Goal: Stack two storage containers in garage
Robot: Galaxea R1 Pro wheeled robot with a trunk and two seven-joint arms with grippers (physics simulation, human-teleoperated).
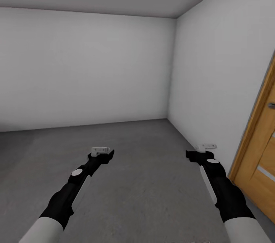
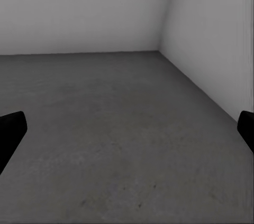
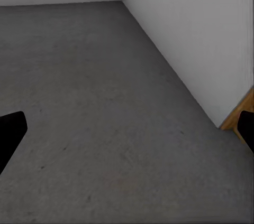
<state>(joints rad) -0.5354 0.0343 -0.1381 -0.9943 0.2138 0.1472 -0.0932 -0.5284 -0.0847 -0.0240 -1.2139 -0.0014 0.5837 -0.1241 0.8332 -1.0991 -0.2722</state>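
Observation:
I am in the garage, a bare room with white walls [image 1: 84,67] and a rough grey concrete floor [image 1: 145,185]. The two storage containers and the living room are out of view. My left gripper [image 1: 102,152] hangs open over the floor, holding nothing. My right gripper [image 1: 203,149] is open and empty too, close to the right-hand wall. In the left wrist view the black fingertips [image 2: 11,129] stand far apart over bare concrete [image 2: 121,123]. The right wrist view has the same wide gap between its fingertips [image 3: 10,129] above the floor [image 3: 106,102].
A wooden panel door [image 1: 259,166] with its frame stands at the right, near my right arm; its lower corner [image 3: 239,113] appears in the right wrist view. Two white walls meet in a corner [image 1: 172,67] ahead at right. Open concrete stretches ahead and to the left.

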